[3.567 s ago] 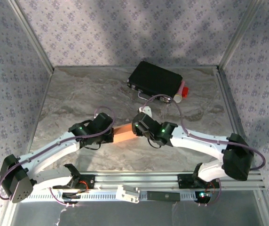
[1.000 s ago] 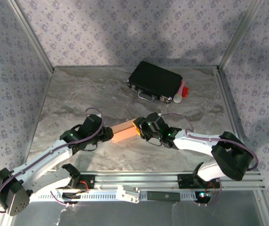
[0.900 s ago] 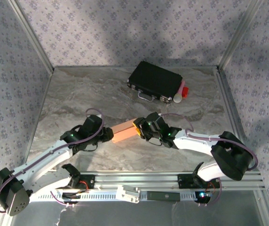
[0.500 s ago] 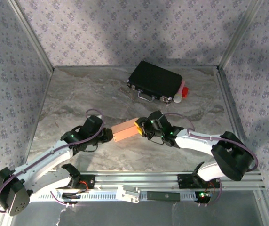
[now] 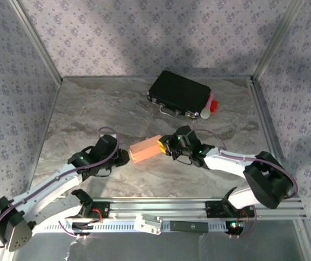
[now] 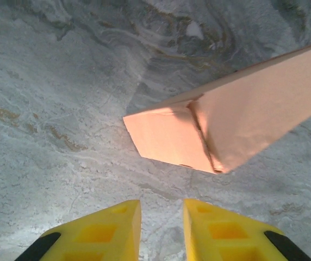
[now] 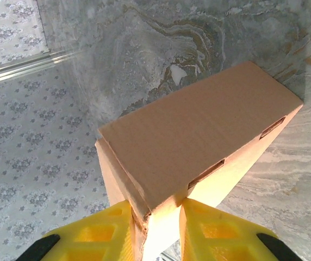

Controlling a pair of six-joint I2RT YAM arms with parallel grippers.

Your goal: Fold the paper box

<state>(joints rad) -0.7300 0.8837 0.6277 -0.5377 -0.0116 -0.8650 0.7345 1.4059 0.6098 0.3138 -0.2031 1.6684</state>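
The paper box (image 5: 145, 148) is a closed salmon-brown cardboard block near the table's middle. My right gripper (image 5: 167, 145) is shut on its right end, and the right wrist view shows both yellow fingers (image 7: 117, 228) pinching the box (image 7: 199, 136) at a corner; its side slots face up. In the left wrist view the box (image 6: 226, 125) hangs just above the marble, its folded end flap toward me and a shadow beneath. My left gripper (image 6: 162, 209) stands open a short way from that end, only table between its fingers. It sits left of the box (image 5: 124, 157).
A black hard case (image 5: 180, 93) with metal trim lies at the back of the table, and a red-and-white object (image 5: 210, 106) rests against its right side. The marble table (image 5: 90, 119) has aluminium rails along its edges and patterned walls behind them.
My left gripper has let go of the box's left end and drawn back from it. The right gripper has carried the box slightly backward and to the right.
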